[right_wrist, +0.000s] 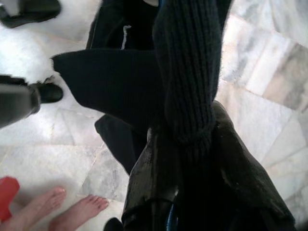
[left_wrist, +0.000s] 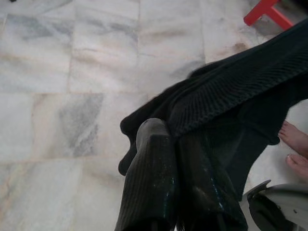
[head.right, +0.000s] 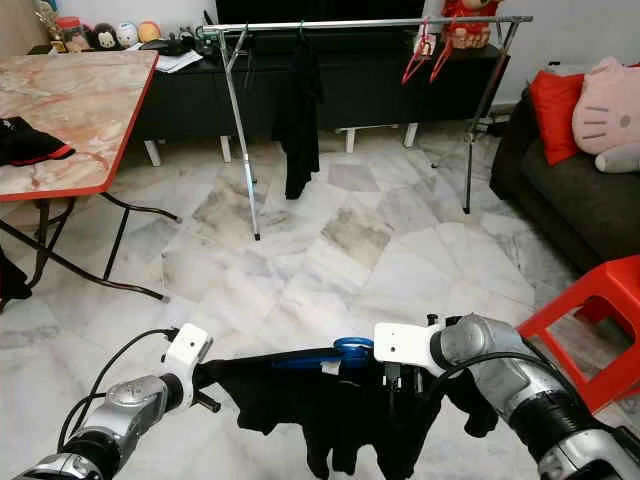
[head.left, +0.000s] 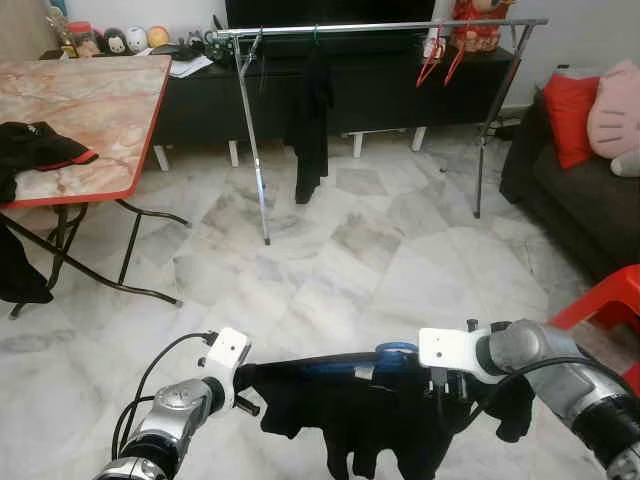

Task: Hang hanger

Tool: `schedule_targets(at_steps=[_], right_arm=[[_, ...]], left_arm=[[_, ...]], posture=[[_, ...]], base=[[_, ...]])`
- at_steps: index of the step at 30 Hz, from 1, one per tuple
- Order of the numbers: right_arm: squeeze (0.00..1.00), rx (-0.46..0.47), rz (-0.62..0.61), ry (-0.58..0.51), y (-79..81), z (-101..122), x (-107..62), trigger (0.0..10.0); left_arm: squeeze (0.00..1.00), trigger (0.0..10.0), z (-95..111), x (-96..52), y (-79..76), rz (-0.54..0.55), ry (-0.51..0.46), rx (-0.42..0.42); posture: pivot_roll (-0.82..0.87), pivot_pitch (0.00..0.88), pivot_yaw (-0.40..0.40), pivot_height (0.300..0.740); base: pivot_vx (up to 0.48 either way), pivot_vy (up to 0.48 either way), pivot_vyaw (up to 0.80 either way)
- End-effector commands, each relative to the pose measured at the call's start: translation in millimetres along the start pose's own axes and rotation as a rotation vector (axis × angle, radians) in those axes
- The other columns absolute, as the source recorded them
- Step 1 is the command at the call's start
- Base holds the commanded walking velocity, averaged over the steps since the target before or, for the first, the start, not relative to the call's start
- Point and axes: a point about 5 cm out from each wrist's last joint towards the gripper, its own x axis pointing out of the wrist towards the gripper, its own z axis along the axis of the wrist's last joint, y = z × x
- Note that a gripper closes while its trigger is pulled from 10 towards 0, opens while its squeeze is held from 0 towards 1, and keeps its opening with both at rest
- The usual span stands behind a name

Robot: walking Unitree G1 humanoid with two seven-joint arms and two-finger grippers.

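Now blue hanger point(head.left: 350, 362) crosswise, level.

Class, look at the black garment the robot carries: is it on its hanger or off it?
On. The black garment drapes from the blue hanger, held between left pincer and right pincer.

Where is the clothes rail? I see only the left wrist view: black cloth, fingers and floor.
Observer: The clothes rail stands ahead, across the marble floor.
Operator: Is there free room on it?
Observer: Yes. A dark garment hangs left of middle and red hangers hang near the right end. The stretch between them is bare.
Operator: Does the right arm hold the cloth too?
Observer: Yes, the right gripper is shut on the black knit garment, beside the blue hanger.
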Motion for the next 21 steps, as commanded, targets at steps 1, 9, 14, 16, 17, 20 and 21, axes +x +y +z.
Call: schedule_targets(at_steps=[1, 9, 14, 16, 17, 20, 21], right_arm=[[0.00, 0.033, -0.041, 0.059, -1.7, -11, -0.8, 0.0], [0.00, 0.066, -0.036, 0.074, 20.6, -3, 25.0, 0.0], [0.00, 0.205, -0.059, 0.010, 25.2, 4, 35.1, 0.0], [0.00, 0.255, -0.095, -0.014, 21.9, 7, 37.3, 0.0], [0.00, 0.281, -0.138, -0.026, 17.0, 9, 38.0, 0.0], [0.00, 0.349, -0.234, -0.077, 5.7, 16, 39.0, 0.0], [0.00, 0.386, -0.262, -0.098, 2.2, 19, 38.9, 0.0]], left_arm=[[0.00, 10.0, 7, -4.5, 9.8, 0.020, -0.015, 0.007], [0.00, 10.0, 37, -1.4, 1.8, -0.073, -0.142, -0.003], [0.00, 10.0, 52, -1.2, -9.3, -0.161, -0.200, 0.004], [0.00, 10.0, 57, -2.6, -14.4, -0.203, -0.211, 0.008], [0.00, 10.0, 58, -3.9, -18.2, -0.238, -0.210, 0.021], [0.00, 10.0, 61, -7.9, -25.9, -0.309, -0.210, 0.052], [0.00, 10.0, 62, -9.2, -27.2, -0.321, -0.213, 0.057]], posture=[[-0.10, 0.000, -0.034, 0.740], [-0.09, 0.000, -0.036, 0.740], [-0.08, 0.000, -0.036, 0.740], [-0.08, 0.000, -0.037, 0.740], [-0.08, 0.000, -0.037, 0.740], [-0.07, 0.000, -0.038, 0.740], [-0.07, 0.000, -0.038, 0.740]], base=[[0.000, 0.000, 0.00], [0.000, 0.000, 0.00], [0.000, 0.000, 0.00], [0.000, 0.000, 0.00], [0.000, 0.000, 0.00], [0.000, 0.000, 0.00], [0.000, 0.000, 0.00]])
